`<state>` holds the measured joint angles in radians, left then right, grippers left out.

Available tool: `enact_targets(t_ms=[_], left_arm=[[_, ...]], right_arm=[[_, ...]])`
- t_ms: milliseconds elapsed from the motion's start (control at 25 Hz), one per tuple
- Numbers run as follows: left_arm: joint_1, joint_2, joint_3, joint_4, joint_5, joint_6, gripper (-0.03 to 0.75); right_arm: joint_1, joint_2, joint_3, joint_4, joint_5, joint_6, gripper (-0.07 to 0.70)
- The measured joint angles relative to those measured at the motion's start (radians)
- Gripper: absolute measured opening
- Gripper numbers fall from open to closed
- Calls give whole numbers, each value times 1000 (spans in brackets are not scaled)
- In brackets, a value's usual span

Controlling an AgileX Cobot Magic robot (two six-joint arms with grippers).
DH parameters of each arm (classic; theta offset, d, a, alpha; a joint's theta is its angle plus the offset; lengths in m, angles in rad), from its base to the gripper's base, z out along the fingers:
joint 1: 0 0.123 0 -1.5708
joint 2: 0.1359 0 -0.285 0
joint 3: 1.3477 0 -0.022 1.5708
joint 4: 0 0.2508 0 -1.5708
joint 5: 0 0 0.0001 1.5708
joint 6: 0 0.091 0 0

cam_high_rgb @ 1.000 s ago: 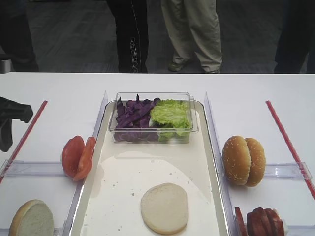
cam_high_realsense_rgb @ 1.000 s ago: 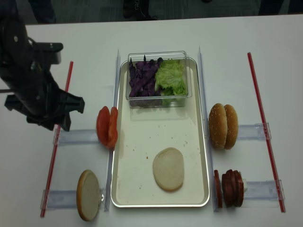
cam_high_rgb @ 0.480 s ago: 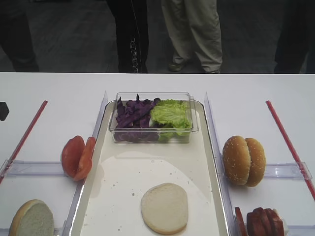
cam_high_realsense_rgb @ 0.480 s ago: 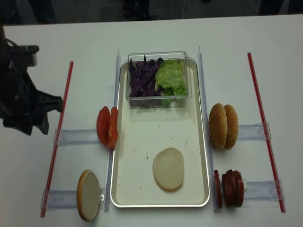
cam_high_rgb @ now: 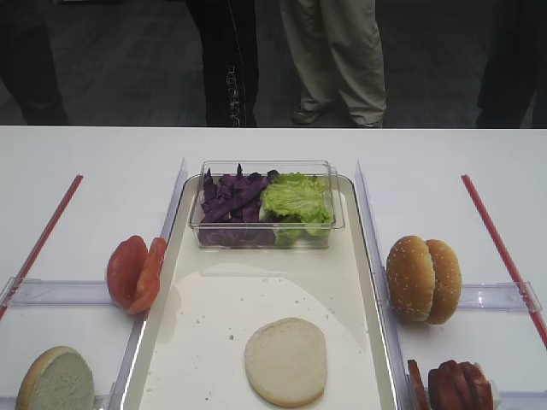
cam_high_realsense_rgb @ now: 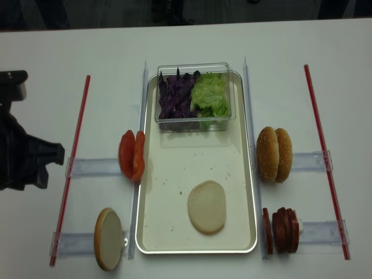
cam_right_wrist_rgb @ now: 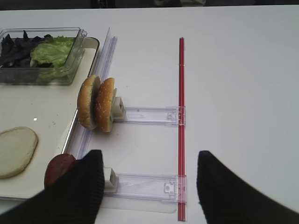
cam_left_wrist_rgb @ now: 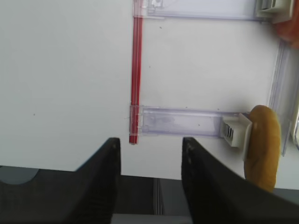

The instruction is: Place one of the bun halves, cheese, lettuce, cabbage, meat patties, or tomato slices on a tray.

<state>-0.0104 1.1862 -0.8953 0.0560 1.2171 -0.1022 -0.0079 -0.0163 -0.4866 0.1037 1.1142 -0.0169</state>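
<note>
Bun half (cam_high_realsense_rgb: 206, 207) flat on tray (cam_high_realsense_rgb: 174, 174), near end; left gripper (cam_left_wrist_rgb: 149, 158) withdrawn past red strip (cam_high_realsense_rgb: 71, 168) since a second ago, fingers apart, empty; right gripper (cam_right_wrist_rgb: 147, 172) wide, empty; placement judged complete.

White table (cam_high_rgb: 85, 154); dark floor (cam_high_rgb: 128, 60); bystanders' legs (cam_high_rgb: 333, 51) behind.

Lab test bench: white table (cam_high_rgb: 444, 162), red guide strips (cam_high_realsense_rgb: 74, 157), standing onlookers (cam_high_rgb: 329, 60).
</note>
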Motion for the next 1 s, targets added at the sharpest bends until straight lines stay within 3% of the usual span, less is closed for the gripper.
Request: enact_targets(t_ms=[1000], left_arm=[[0, -558, 203, -1, 33, -2, 293]], right_arm=[[0, 0, 0, 0, -2, 2, 463]])
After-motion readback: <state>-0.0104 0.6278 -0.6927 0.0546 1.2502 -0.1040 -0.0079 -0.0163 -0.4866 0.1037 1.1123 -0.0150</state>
